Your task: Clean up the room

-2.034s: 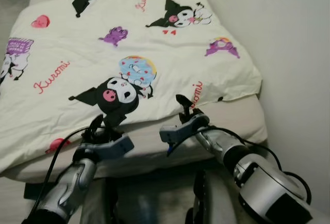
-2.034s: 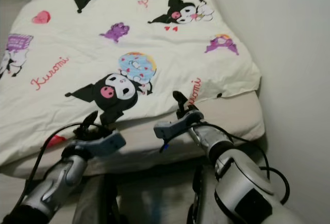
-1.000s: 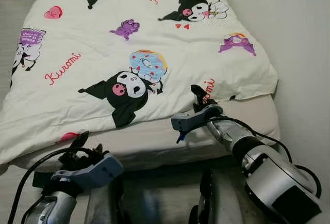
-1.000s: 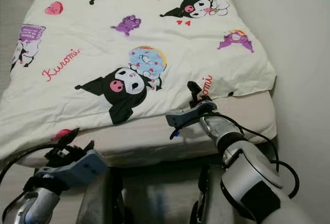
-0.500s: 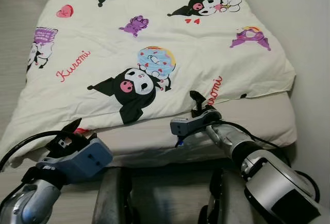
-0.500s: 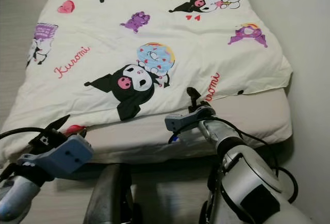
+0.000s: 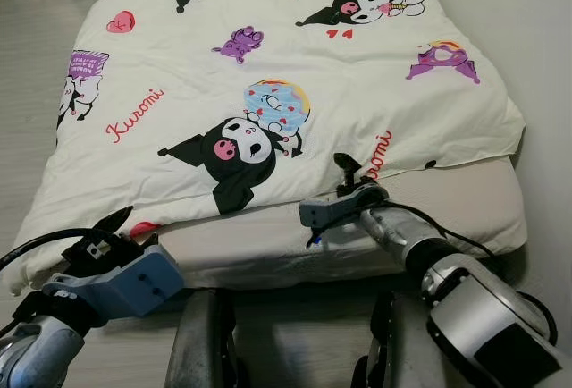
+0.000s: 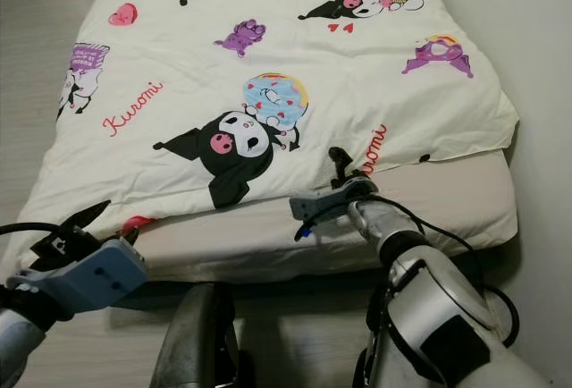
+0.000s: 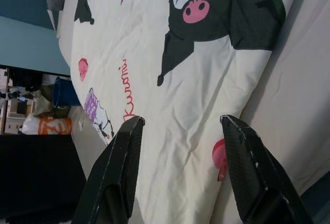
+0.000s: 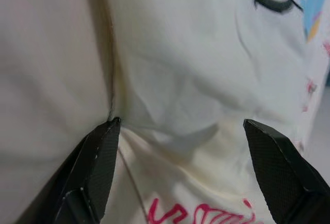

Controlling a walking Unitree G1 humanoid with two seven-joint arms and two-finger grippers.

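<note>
Our right gripper [image 10: 180,157] hangs with fingers spread at the hem of the cartoon-print blanket [image 7: 268,75], grasping nothing; our left gripper [image 9: 180,167], likewise agape and empty, waits raised at seven o'clock off the corner; the blanket covers most of the mattress [image 7: 465,209] (bare at five o'clock, where the hem runs askew); by our reckoning, straightening remains.

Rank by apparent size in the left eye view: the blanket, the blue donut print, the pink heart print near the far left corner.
1. blanket
2. blue donut print
3. pink heart print; it lies farther from the camera, which may shrink it somewhat, though the gap looks clear.
</note>
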